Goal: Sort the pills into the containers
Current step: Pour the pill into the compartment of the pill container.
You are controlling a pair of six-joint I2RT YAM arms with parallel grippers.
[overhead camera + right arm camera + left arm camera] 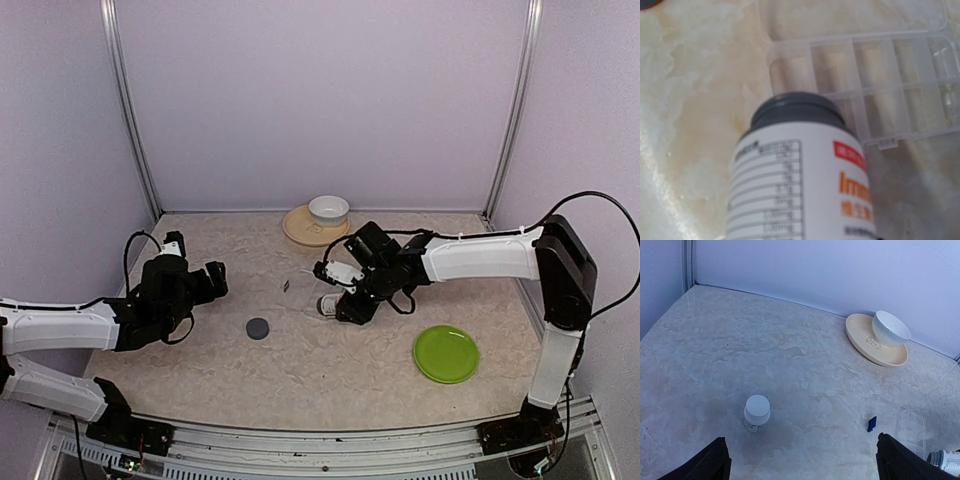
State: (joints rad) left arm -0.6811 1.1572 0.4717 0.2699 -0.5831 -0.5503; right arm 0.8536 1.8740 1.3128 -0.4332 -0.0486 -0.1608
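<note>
My right gripper (338, 292) is shut on a white pill bottle (800, 185) with a grey uncapped neck. It holds the bottle tilted, its mouth just over the near edge of the clear pill box (875, 75). The box lies flat with its lid open, and it also shows in the left wrist view (912, 426). I cannot make out any pills. My left gripper (218, 282) is open and empty at the left, fingers (715, 462) spread wide above the table. A small white capped bottle (757, 412) stands just ahead of it.
A grey cap (258, 328) lies mid-table. A small blue piece (871, 423) sits beside the pill box. A white bowl (328, 209) on a tan plate (300, 230) stands at the back wall. A green plate (446, 353) is at the near right.
</note>
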